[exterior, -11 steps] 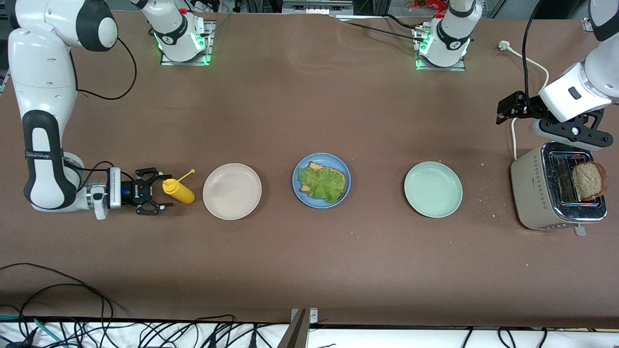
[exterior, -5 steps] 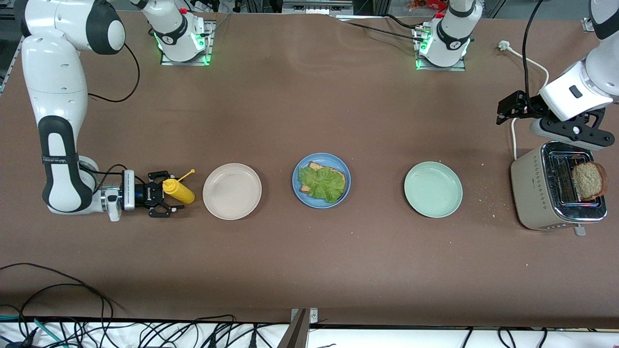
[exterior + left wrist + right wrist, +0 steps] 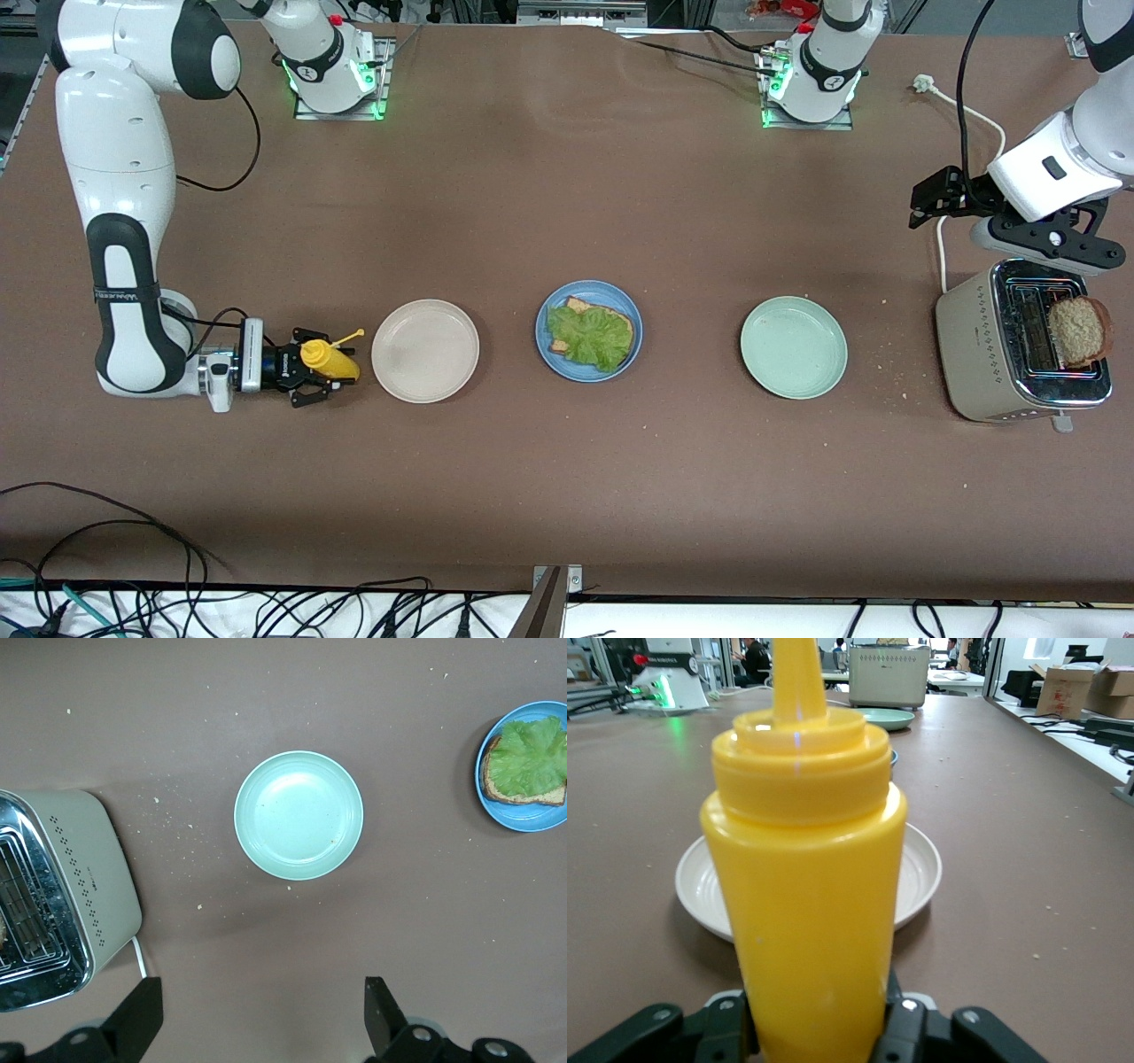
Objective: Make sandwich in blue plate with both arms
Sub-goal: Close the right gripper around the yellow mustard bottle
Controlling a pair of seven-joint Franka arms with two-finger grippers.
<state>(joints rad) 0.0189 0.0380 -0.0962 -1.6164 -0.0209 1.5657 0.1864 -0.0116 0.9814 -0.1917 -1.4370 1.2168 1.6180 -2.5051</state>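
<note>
- Even overhead light fills the room; the brown table (image 3: 567, 478) reads evenly bright, with soft, short shadows under the plates.
- The arm bases glow green at the top of the front view.
- The toaster (image 3: 1019, 354) chrome top throws bright glare.
- In the right wrist view the yellow squeeze bottle (image 3: 804, 895) looms large with a white highlight streak; the background is soft.
</note>
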